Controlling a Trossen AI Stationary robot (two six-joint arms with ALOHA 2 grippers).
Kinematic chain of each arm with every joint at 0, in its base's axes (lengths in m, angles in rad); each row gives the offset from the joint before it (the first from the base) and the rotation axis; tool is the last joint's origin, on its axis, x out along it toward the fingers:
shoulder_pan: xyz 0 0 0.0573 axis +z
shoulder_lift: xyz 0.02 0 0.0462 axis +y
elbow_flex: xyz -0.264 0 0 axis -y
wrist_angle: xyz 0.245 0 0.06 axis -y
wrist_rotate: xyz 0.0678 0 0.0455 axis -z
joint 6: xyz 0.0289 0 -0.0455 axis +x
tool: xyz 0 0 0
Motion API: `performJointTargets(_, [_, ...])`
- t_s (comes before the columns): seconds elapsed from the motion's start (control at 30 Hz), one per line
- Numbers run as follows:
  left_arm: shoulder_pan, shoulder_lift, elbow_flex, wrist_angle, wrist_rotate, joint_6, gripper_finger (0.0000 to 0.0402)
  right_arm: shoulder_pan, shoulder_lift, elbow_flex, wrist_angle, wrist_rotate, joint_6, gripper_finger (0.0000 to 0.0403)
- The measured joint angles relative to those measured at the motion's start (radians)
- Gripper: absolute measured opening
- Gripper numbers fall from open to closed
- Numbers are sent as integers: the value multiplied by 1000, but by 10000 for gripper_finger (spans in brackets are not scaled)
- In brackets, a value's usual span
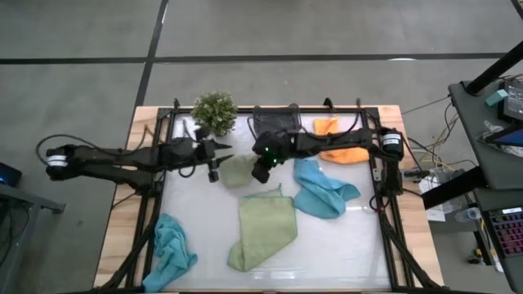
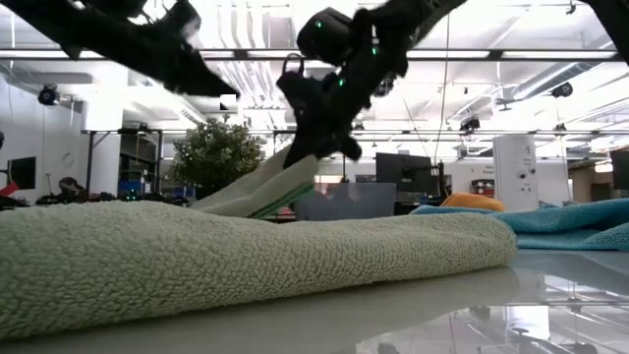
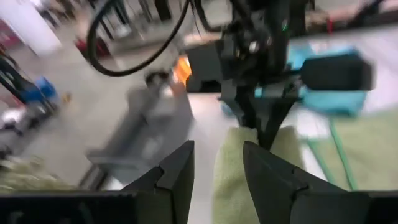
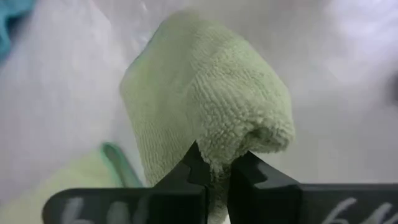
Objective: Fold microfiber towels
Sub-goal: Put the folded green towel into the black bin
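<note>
From above, the right gripper (image 1: 260,173) sits at the folded green towel (image 1: 238,170) far of centre, the left gripper (image 1: 214,167) parted beside it; level, the towel lifts; at the wrist the jaws pinch its edge, seemingly thinly, so move slowly.

A small green potted plant (image 1: 214,112) is sitting at about eleven o'clock on the white tabletop (image 1: 327,245), near its far edge; in the low view it is showing as a leafy bush (image 2: 214,155) in the background. A grey rectangular bin (image 1: 274,122) is resting at twelve o'clock, just beside the plant. A wooden board (image 1: 122,212) is lying under the white surface and sticking out at nine and three o'clock. A dark side table (image 1: 490,106) cluttered with cables is standing off at three o'clock.
</note>
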Motion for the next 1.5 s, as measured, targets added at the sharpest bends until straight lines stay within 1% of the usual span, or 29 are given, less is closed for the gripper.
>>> performJointTargets(0.1, [0,-45,-5,30,-5,12,122,-10,-6,91,-153,3,-78,13])
performJointTargets(0.17, [0,-61,-10,29,-5,12,122,-17,-6,133,-209,0,-116,13])
performJointTargets(0.3, [0,-76,-16,32,-5,19,122,-41,-8,225,-310,-4,-165,13])
performJointTargets(0.47, [0,-78,-16,76,-5,37,122,-99,-14,390,-490,-21,-198,13])
performJointTargets(0.6, [0,-74,-12,114,-11,82,122,-171,-14,517,-582,-80,-203,13])
performJointTargets(0.7, [0,-72,-12,152,-24,108,122,-238,-14,595,-625,-176,-199,13])
performJointTargets(0.8, [0,-72,-11,162,-24,132,122,-308,-14,639,-637,-272,-180,13])
performJointTargets(0.93, [0,-71,-11,187,-28,139,122,-389,-15,633,-636,-291,-172,13])
performJointTargets(1.17, [0,-69,-13,185,-49,160,122,-490,-14,524,-649,-291,-167,13])
performJointTargets(1.3, [0,-68,-13,185,-49,162,122,-514,-13,432,-577,-295,-142,13])
performJointTargets(1.33, [0,-68,-13,185,-49,163,122,-515,-11,410,-556,-310,-138,13])
performJointTargets(1.43, [0,-64,-14,184,-49,177,122,-520,-6,359,-477,-402,-124,13])
performJointTargets(1.5, [0,-62,-14,186,-49,177,122,-521,-5,332,-448,-414,-124,13])
